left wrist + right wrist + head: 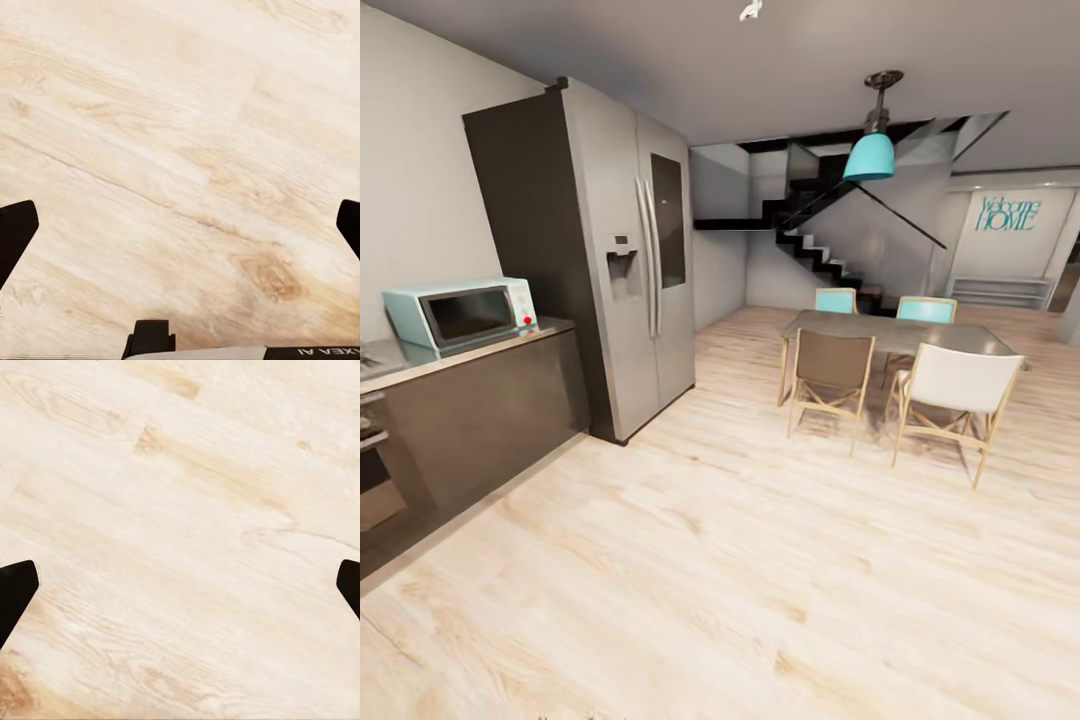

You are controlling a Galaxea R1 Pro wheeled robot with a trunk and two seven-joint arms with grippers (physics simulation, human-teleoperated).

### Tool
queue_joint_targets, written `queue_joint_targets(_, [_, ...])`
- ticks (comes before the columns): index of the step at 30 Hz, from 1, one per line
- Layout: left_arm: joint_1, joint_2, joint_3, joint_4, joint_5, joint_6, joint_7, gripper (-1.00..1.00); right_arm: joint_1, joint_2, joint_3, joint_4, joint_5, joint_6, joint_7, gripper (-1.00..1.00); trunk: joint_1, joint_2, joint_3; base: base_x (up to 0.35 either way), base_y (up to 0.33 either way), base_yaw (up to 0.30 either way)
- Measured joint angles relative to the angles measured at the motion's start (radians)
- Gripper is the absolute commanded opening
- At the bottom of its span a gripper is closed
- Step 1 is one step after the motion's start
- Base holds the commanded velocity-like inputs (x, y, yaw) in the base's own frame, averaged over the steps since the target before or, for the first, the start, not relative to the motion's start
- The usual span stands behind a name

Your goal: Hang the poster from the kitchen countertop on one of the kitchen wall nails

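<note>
A big room with a pale wood floor is seen from the head view. A tall grey fridge stands at the left, and next to it a dark brown surface with a shiny top is seen. A small blue microwave sits on that surface. Farther off, a dining table is ringed by four chairs, a blue lamp hangs above, and black stairs climb behind.

The poster is not seen in these pictures, and neither is the light-grey kitchen worktop or any wall nail. So which way the poster lies from the arms cannot be told yet, and no arm can be called the nearer one. A turn or a drive is likely needed first, until the worktop is found.

The left gripper is pointed down at the floor. Its dark fingertips are spread wide, and nothing is held between them. The right gripper is also aimed at the floor, spread just as wide, with nothing in it.
</note>
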Motion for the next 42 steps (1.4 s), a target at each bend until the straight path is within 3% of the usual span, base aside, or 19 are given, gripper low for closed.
queue_joint_targets(24, [0.0, 0.0, 0.0, 0.001, 0.0, 0.0, 0.0, 1.0, 0.0, 0.006, 0.001, 0.003, 0.001, 0.0, 0.0, 1.0, 0.0, 0.0, 0.0, -0.001, -0.002, 0.286])
queue_joint_targets(42, [0.0, -0.001, 0.0, 0.001, 0.0, 0.0, 0.001, 1.0, 0.0, 0.005, 0.002, 0.066, 0.0, -0.015, 0.0, 1.0, 0.0, 0.0, 0.0, 0.0, -0.074, 0.12])
